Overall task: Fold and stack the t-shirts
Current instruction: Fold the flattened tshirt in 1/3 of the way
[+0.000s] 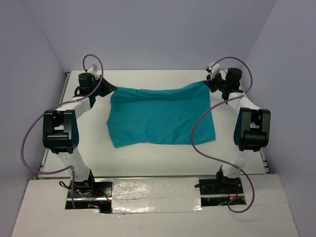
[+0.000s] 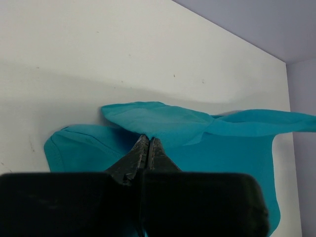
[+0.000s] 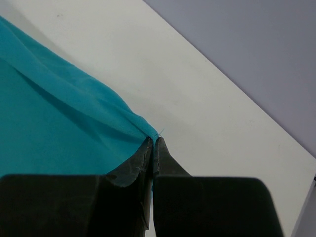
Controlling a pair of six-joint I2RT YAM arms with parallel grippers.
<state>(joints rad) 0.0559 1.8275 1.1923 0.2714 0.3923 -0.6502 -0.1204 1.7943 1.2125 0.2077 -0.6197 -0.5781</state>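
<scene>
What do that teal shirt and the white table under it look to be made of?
The teal t-shirt: soft, thin, matte cloth, perhaps a cotton knit; it sags between its lifted corners, creases, and shows a stitched hem. The table: hard, smooth, matte white board with specks; laminate or painted wood, I cannot tell.

No words, numbers or signs can be read in any view. The t-shirt (image 1: 160, 116) shows no print and no label.
</scene>
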